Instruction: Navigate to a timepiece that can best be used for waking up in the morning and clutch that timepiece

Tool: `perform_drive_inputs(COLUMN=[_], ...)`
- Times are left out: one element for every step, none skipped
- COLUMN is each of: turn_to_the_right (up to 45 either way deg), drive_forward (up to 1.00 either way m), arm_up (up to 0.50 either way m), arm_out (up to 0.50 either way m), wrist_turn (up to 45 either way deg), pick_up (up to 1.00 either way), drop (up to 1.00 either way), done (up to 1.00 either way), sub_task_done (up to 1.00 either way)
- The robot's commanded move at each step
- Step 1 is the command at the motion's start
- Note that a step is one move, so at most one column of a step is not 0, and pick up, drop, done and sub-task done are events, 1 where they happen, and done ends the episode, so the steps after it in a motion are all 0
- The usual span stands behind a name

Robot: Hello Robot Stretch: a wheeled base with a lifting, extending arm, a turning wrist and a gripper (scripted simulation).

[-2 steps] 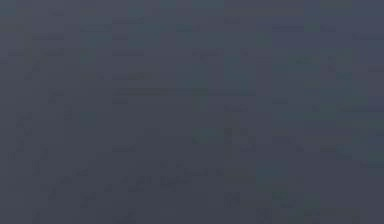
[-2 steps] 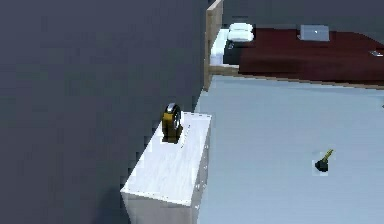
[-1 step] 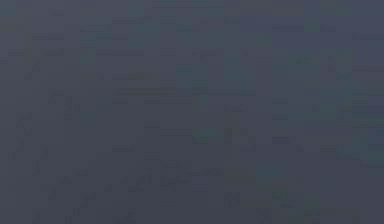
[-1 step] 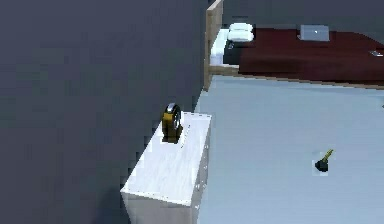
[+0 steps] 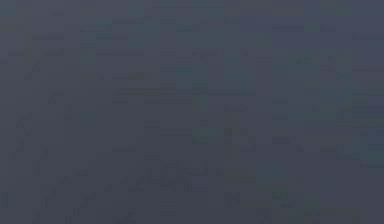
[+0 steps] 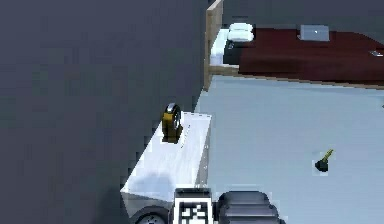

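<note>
The forward view faced a plain dark blue-grey wall [image 5: 192,112] from close by.

In the arm side view, the alarm clock [image 6: 171,122] stood upright on the far end of a white desk [image 6: 182,160]. It was round, with a gold rim and a dark face, and it sat near the desk's left edge. The same dark wall ran along the left of the desk. To its right lay pale grey floor [image 6: 290,125].

At the bottom edge, a white square with black marks [image 6: 195,210] showed against the desk's near end. A bulky dark part of the arm [image 6: 246,208] sat just to its right. Left of the square, a dark shape low against the desk's near corner was a wheel of my base. The tool's far end could not be made out, so I cannot tell whether it held anything.

Farther out stood a bed [image 6: 330,58] with a dark red cover, a wooden headboard [image 6: 213,25] and white pillows [image 6: 238,34]. A flat grey thing [image 6: 314,32] lay on the cover. A small dark object with a yellow tip [image 6: 323,160] lay on the floor, well to the right of the desk.
</note>
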Motion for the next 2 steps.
perform_drive_inputs(turn_to_the_right=[0.0, 0.0], drive_forward=[0.0, 0.0], arm_up=[0.0, 0.0], arm_out=[0.5, 0.0], wrist_turn=[0.0, 45.0], pick_up=[0.0, 0.0], drop=[0.0, 0.0], done=[0.0, 0.0], sub_task_done=[0.0, 0.0])
